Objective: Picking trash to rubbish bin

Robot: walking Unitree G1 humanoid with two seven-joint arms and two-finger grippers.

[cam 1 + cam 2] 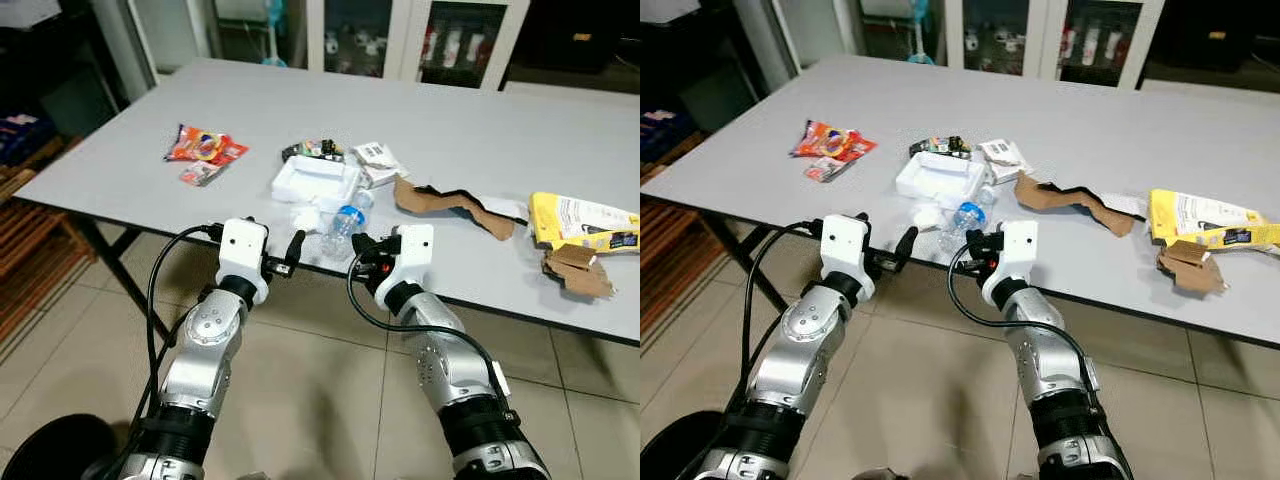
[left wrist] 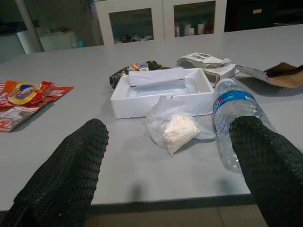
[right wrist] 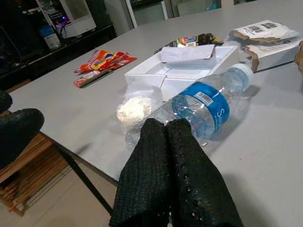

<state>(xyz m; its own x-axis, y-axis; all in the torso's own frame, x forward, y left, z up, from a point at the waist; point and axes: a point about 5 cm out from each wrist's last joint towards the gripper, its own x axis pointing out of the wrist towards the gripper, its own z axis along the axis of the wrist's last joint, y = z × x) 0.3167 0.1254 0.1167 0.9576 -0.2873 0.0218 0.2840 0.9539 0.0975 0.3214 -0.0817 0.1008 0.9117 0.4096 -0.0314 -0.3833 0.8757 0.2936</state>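
Left gripper [image 1: 296,246], fingers spread wide, and right gripper [image 1: 358,247], fingers pressed together and empty, hover mid-frame at the table [image 1: 520,130] edge. Just beyond lie the bottle [image 1: 345,221], bag [image 1: 306,217] and tray [image 1: 313,180]. Wrappers [image 1: 203,149] upper left and cardboard [image 1: 452,204] at right also remain; nothing looks binned yet.

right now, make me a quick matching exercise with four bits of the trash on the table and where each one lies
Things:
1. water bottle
2. red snack wrappers
3. yellow bag
4. white tray

Places:
a. far right of the table
b. left part of the table
c. on its side by the near edge
d. middle, just behind the bottle

Pairs: 1-c, 2-b, 3-a, 4-d
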